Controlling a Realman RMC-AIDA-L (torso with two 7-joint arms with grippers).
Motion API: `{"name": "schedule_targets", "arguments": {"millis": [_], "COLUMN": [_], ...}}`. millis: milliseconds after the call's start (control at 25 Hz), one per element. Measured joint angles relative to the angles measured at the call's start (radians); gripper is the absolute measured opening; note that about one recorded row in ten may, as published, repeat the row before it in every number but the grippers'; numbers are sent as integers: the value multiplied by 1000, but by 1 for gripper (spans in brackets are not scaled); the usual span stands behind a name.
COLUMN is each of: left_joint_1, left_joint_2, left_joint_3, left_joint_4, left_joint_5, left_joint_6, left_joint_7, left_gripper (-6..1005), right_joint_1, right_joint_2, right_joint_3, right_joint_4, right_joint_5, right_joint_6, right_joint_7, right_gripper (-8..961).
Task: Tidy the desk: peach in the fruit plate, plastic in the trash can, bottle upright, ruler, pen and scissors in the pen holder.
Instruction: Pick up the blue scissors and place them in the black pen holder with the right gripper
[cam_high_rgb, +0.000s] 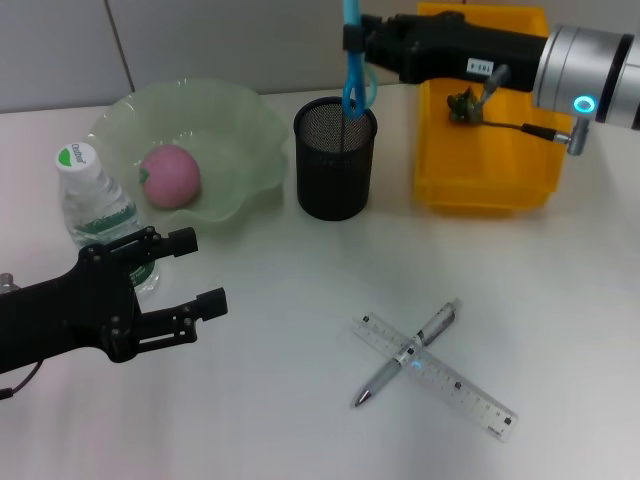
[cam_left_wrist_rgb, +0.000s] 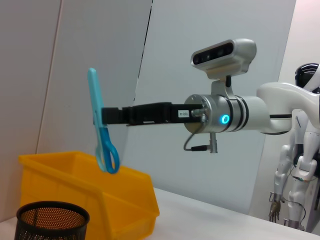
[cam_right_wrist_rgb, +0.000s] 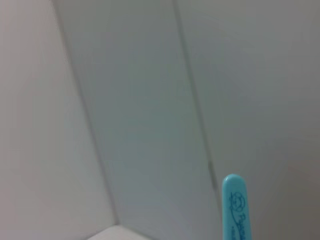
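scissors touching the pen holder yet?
Apart. In the left wrist view the scissors, held by the right gripper, hang handles-down with open space between them and the pen holder rim.

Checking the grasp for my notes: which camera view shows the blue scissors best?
The left wrist view: the whole scissors hang handles-down in the right hand. The head view crops the scissors above the pen holder; the right wrist view shows only one end.
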Motion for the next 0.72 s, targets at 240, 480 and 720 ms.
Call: {"name": "schedule_targets", "arguments": {"millis": [240, 480, 720], "left_joint_1": [0, 0, 0], "left_joint_2": [0, 1, 0], "left_joint_3": [0, 0, 0], "left_joint_4": [1, 2, 1], "left_joint_5": [-5, -12, -12], "left_joint_6": [-6, -9, -14], "left_joint_7": [0, 1, 9], "left_gripper": [846, 846, 846], "right_joint_1": [0, -17, -46], "right_joint_2": [-4, -8, 0], "right_joint_3": [9, 9, 0], "right_joint_4": [-20, -106, -253], "right_joint_5": [1, -52, -135], "right_joint_6": [20, 43, 59], "right_joint_7": [-53, -191, -338], "right_gripper": [216, 216, 216]}}
